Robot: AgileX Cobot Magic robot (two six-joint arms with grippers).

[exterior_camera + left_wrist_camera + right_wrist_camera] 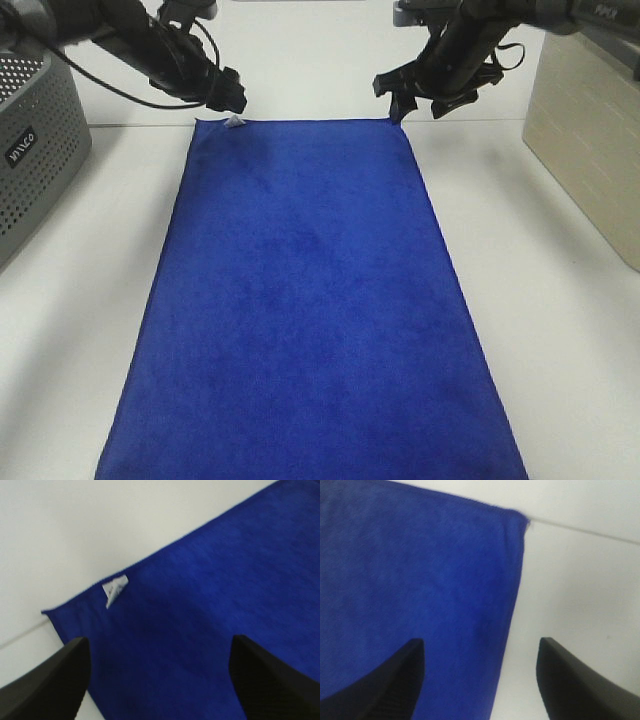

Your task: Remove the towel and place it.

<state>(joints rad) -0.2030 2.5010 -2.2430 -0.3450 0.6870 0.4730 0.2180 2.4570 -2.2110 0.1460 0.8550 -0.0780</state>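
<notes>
The left gripper [232,100] hangs over the far left corner of the towel [310,310], its fingers [47,685] spread wide apart in the left wrist view with blue cloth showing between them and nothing caught in the gap. The right gripper [398,98] hangs over the far right corner in the same way, jaws released, and its wrist view shows one finger [385,685] above the cloth and the other above bare table [580,595], with the towel's long edge running between them. The towel lies spread flat and lengthwise on the white table, a smooth royal-blue rectangle reaching from the far edge near both grippers down to the near edge of the exterior view. A small white tag [234,122] sits at the far left corner, just beneath the left gripper, and it shows clearly in the left wrist view, folded over onto the cloth. A grey perforated basket [35,150] stands at the left, apart from the towel, and a beige box [590,150] stands at the right, also apart from it.
</notes>
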